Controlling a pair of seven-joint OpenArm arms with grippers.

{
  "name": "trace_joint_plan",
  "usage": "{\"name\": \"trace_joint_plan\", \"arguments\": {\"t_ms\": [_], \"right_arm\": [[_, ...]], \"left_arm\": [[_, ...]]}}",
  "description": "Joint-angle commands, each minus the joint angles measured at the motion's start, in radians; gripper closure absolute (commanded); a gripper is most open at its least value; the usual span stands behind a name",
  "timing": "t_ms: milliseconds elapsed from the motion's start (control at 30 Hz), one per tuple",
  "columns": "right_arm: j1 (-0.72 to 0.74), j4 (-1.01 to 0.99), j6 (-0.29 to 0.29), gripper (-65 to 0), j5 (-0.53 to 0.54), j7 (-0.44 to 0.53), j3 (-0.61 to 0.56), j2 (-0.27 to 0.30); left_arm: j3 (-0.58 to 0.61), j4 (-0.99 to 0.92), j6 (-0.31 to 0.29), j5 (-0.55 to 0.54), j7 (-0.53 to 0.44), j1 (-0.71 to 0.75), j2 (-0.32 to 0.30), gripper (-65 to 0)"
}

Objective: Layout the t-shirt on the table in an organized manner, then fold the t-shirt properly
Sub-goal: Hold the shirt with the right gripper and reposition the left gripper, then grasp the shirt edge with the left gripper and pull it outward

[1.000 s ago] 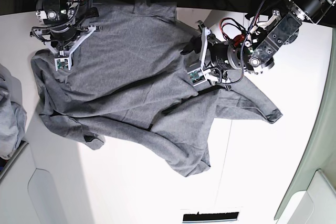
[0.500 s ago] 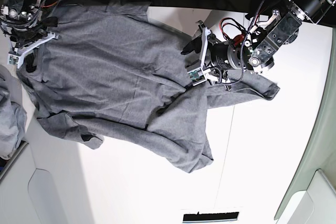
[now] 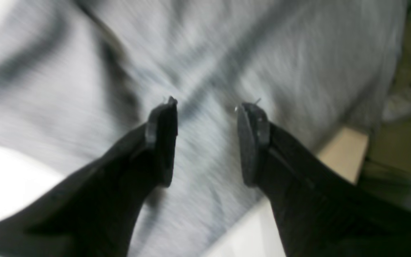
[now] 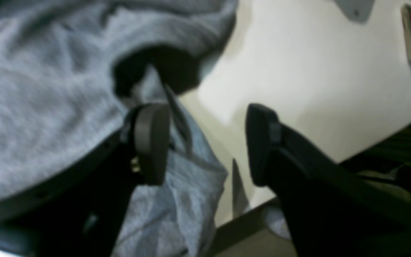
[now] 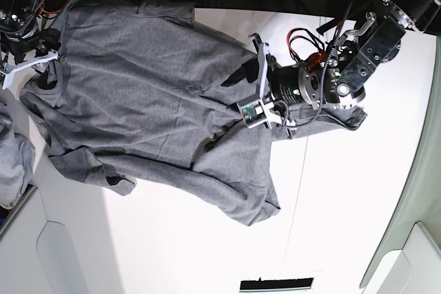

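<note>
I had the t-shirt (image 5: pixel 151 101) spread crumpled over the white bench (image 5: pixel 344 191), its far edge hanging off. Both claws, left (image 3: pixel 205 139) and right (image 4: pixel 205 142), stood open and empty, probably for regrasping edges.

No text, label, brand, number or sign can be read in any view: the t-shirt (image 5: pixel 158 94) is plain grey, and the bench (image 5: pixel 344 204) is white.
</note>
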Motion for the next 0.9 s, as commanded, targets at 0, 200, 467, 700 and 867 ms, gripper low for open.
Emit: {"name": "trace_joint_plan", "arguments": {"t_ms": [0,200,467,700,867], "right_arm": [[0.008,0.032,-0.002,-33.8,0.005,0.022,0.005,0.011],[0.008,0.070,0.085,-33.8,0.085,0.022,0.005,0.011],[0.019,0.070,0.125,-33.8,0.134,0.022,-0.039,0.009],[0.019,0.070,0.125,-33.8,0.095,0.018,-0.094,0.008],[0.019,0.070,0.129,-31.6,0.099,0.023,-0.094,0.009]], "left_arm": [[-0.039,0.026,0.004,-0.015,-0.004,-0.016,-0.011,-28.1],[-0.137,-0.044,0.095,-0.029,-0.004,-0.016,-0.005,-28.4],[-0.137,-0.341,0.136,0.044,-0.061,-0.089,0.125,-33.4],[-0.137,-0.458,0.108,0.069,-0.061,-0.140,0.195,-29.6],[-0.139,-0.452,0.091,0.082,-0.072,-0.159,0.190,-2.1]]}}
